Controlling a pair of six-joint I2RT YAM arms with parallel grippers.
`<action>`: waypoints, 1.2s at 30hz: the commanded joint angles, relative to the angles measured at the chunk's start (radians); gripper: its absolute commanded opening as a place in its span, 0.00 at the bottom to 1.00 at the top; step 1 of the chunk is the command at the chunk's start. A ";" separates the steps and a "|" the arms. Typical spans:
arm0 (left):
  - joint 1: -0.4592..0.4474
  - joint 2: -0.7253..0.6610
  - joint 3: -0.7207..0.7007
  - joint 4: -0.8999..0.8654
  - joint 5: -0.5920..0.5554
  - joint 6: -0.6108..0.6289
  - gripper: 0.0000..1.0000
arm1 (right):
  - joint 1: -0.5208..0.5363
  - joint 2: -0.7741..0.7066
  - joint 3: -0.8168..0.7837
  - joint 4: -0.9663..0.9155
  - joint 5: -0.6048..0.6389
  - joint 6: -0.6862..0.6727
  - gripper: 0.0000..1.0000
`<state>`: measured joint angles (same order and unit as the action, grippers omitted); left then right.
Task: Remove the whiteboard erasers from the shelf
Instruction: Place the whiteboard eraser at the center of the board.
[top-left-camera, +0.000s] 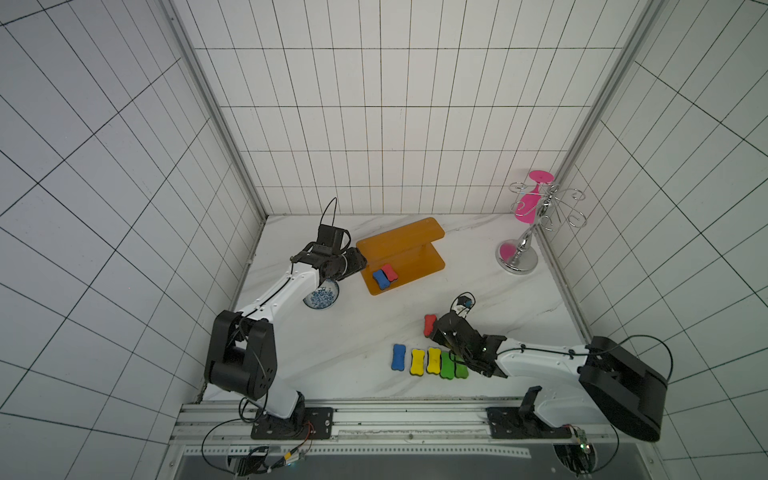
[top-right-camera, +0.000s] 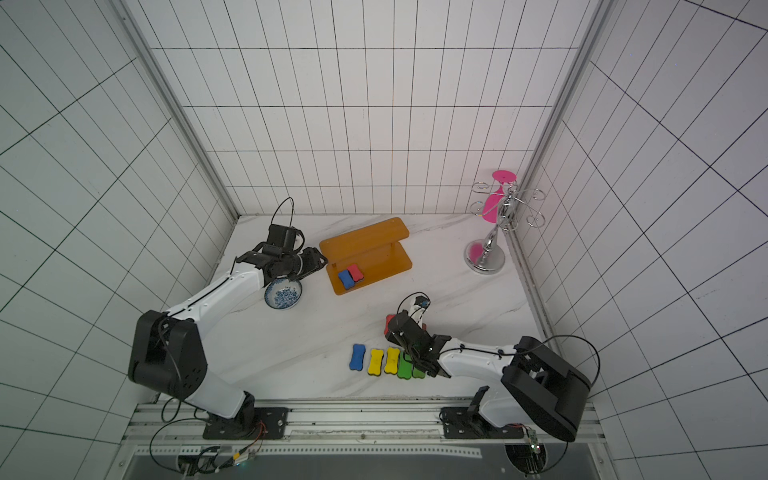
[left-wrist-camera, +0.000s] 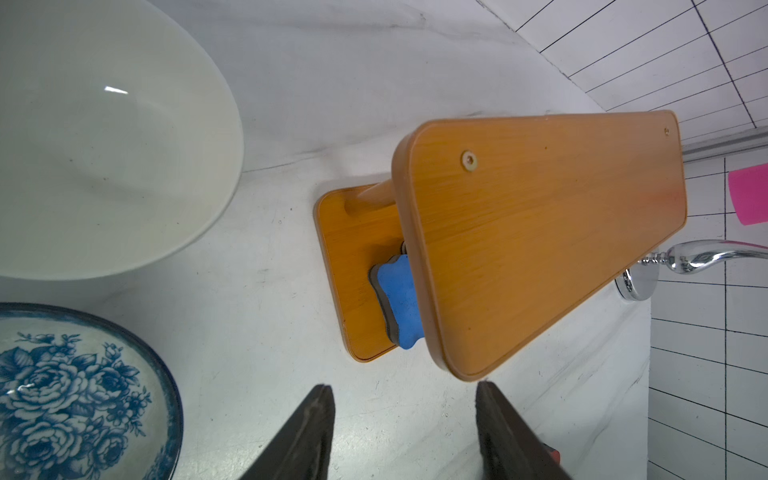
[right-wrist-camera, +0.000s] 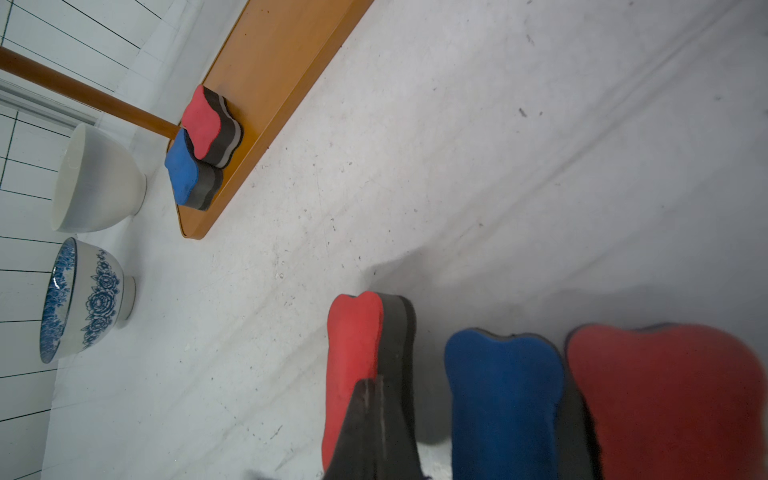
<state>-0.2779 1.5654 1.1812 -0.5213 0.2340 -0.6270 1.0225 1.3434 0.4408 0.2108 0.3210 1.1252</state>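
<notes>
1. On the lower board of the shelf (top-left-camera: 399, 241), just ahead of the left jaws, a blue eraser (top-left-camera: 381, 279) and a red eraser (top-left-camera: 390, 272) lie touching. The top board all but hides the red one in the left wrist view.
2. Left jaws: open, empty.
3. Right jaws: closed. A tipped red eraser (right-wrist-camera: 353, 345) stands on edge at their tips; contact is unclear.
4. Beside them lie a second blue eraser (right-wrist-camera: 503, 395) and a blurred red eraser (right-wrist-camera: 665, 395), both cut off.
5. In front of them on the surface (top-left-camera: 353, 332) is a row of five erasers (top-left-camera: 433, 360), with the end green eraser (top-left-camera: 460, 372) half under the arm.

Two erasers (top-left-camera: 381, 279) side by side on the shelf's (top-left-camera: 401, 237) lower board, near bowls (right-wrist-camera: 95, 183).
</notes>
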 joint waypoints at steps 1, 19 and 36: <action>0.003 -0.033 -0.005 0.010 0.005 0.018 0.58 | 0.010 -0.005 -0.004 -0.031 -0.008 -0.037 0.00; 0.005 -0.031 -0.015 0.022 0.005 0.012 0.58 | 0.010 -0.065 -0.063 -0.042 -0.048 -0.055 0.00; 0.006 -0.029 -0.010 0.033 0.006 0.011 0.58 | 0.009 -0.127 -0.034 -0.116 -0.045 -0.110 0.18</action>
<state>-0.2775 1.5517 1.1740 -0.5121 0.2367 -0.6270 1.0229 1.2449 0.3885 0.1513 0.2707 1.0470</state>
